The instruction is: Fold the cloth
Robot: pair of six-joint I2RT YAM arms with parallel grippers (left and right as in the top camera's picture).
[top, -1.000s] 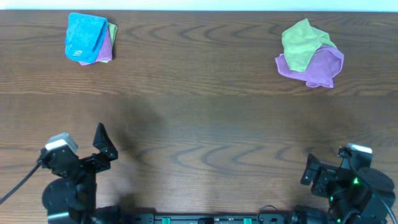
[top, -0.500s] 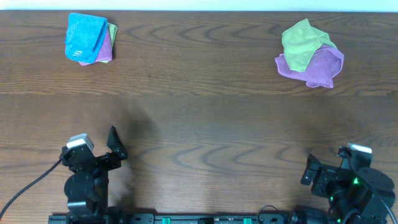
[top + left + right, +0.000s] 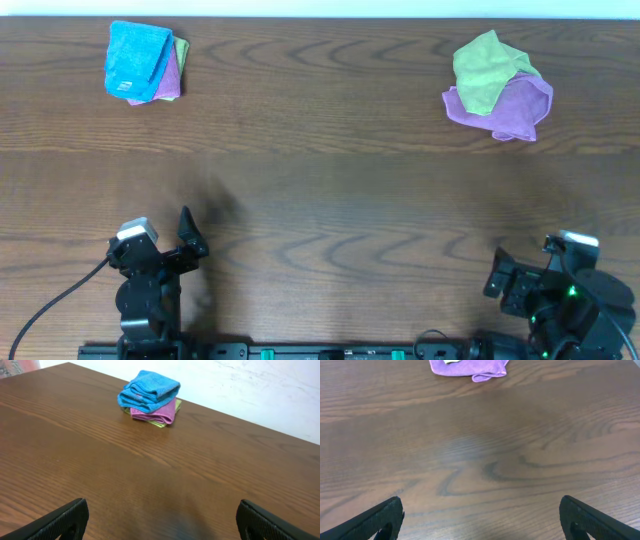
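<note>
The sky-blue cloth (image 3: 137, 59) lies folded at the far left of the table, on top of a folded purple cloth (image 3: 170, 80) and a yellow-green one. It also shows in the left wrist view (image 3: 148, 390), far ahead of the jaws. My left gripper (image 3: 187, 236) is open and empty at the near left edge; its open fingertips (image 3: 160, 522) frame bare wood. My right gripper (image 3: 497, 272) is open and empty at the near right edge, its jaws (image 3: 480, 520) over bare wood.
A crumpled yellow-green cloth (image 3: 485, 68) lies on a crumpled purple cloth (image 3: 515, 108) at the far right. The purple cloth's edge shows at the top of the right wrist view (image 3: 470, 367). The wooden table (image 3: 330, 190) ends at a white wall behind.
My left arm has come down and swung right toward its base, its gripper turning to point up the table. The right arm and the cloths have not moved.
</note>
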